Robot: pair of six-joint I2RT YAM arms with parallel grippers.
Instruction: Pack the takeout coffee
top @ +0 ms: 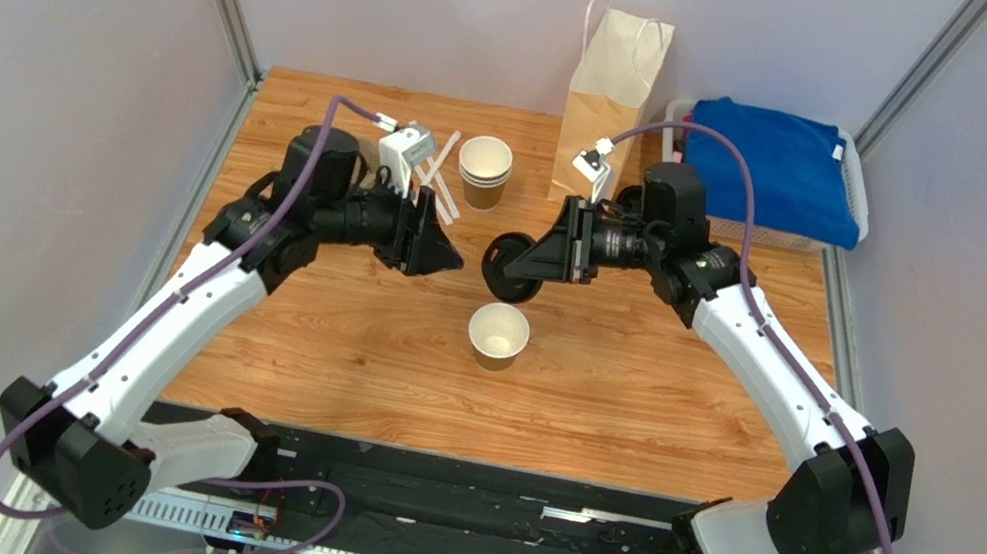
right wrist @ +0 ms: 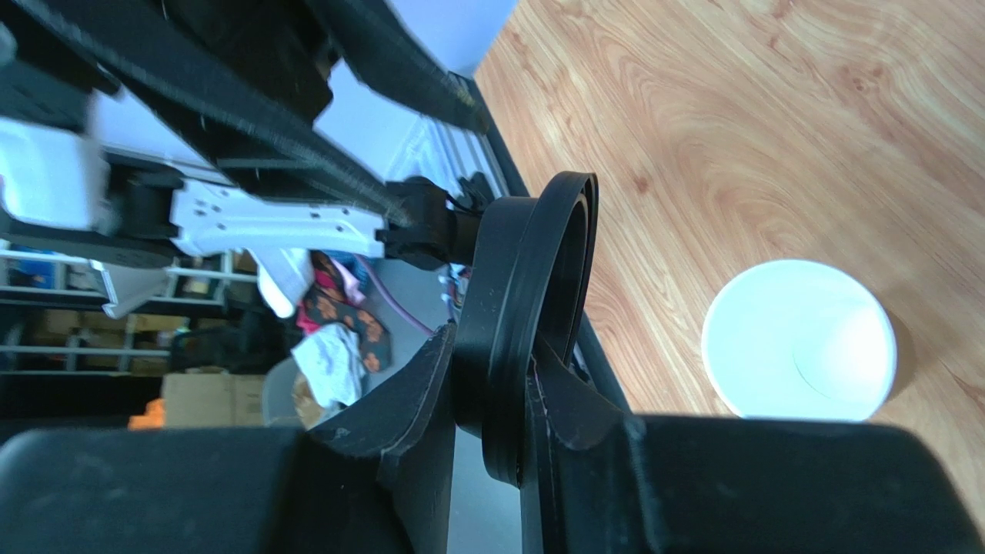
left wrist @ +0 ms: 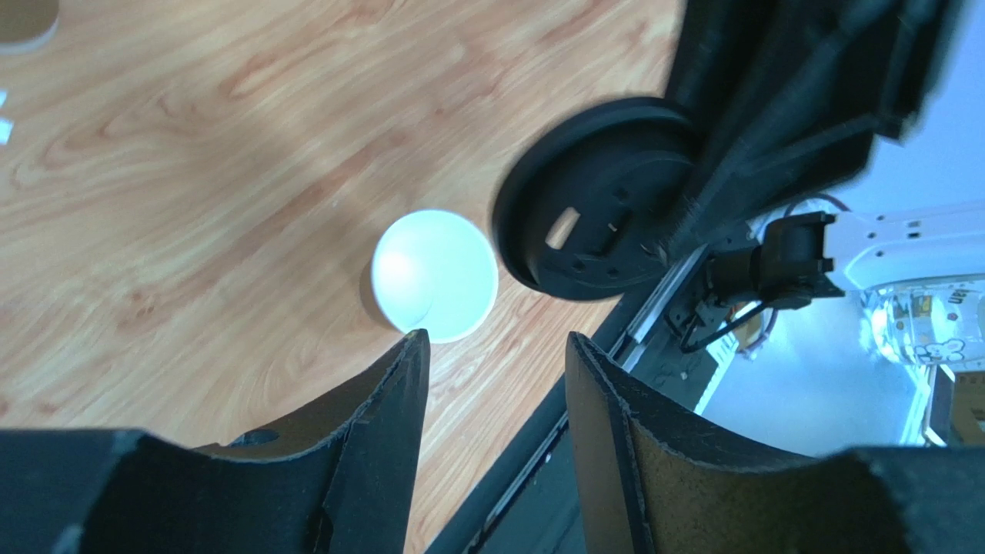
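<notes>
- Lid (right wrist: 520, 289) clamped in R gripper (right wrist: 500, 381): jaws pinch the rim, lid stands on edge, up off the table (top: 336, 341).
- L gripper (left wrist: 497, 346) jaws apart, nothing btw them. Tips point at the lid, close but not touching.
- Cup (top: 499, 335) has no lid on and is cream inside. It's upright on the table, below and slightly near-side of R gripper tips, approx under the gap btw both grippers. Neither touches it.
- Stack of lidless cups (top: 484, 169) beyond L gripper.
- Paper bag (top: 614, 85) upright beyond R gripper, at far table edge.
</notes>
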